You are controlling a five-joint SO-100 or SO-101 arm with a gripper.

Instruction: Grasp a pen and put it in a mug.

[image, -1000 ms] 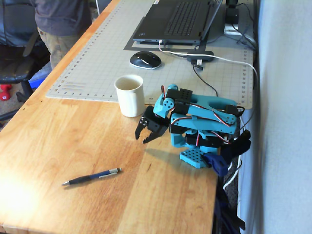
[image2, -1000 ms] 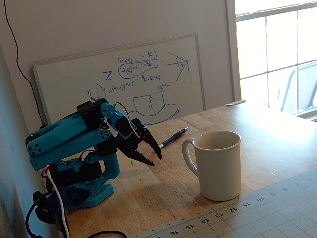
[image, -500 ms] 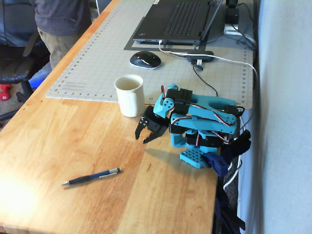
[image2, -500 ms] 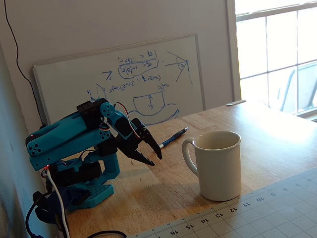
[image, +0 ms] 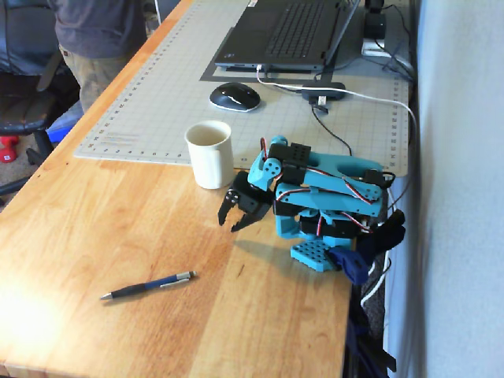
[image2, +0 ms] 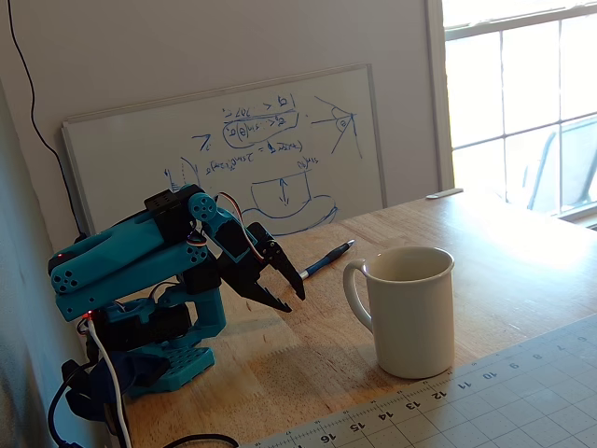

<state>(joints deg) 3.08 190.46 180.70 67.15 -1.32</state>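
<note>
Gripper (image: 231,221), black, jaws apart, empty, on a folded blue arm (image: 331,189). Pen (image: 148,286): flat on the wooden table (image: 94,228), at 8 o'clock from the gripper in a fixed view, well apart. Mug (image: 210,154): cream, upright, at 11 o'clock, near. Whiteboard (image2: 233,149): blue handwriting, unreadable. Cutting mat (image2: 485,397): ruler numerals 12–16. Also mouse (image: 234,96), laptop (image: 283,35).

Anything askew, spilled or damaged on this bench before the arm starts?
Nothing stands out. The mug stands upright, the pen lies flat on the bare wood away from it, and the gripper hangs slightly open and empty beside the mug.
</note>
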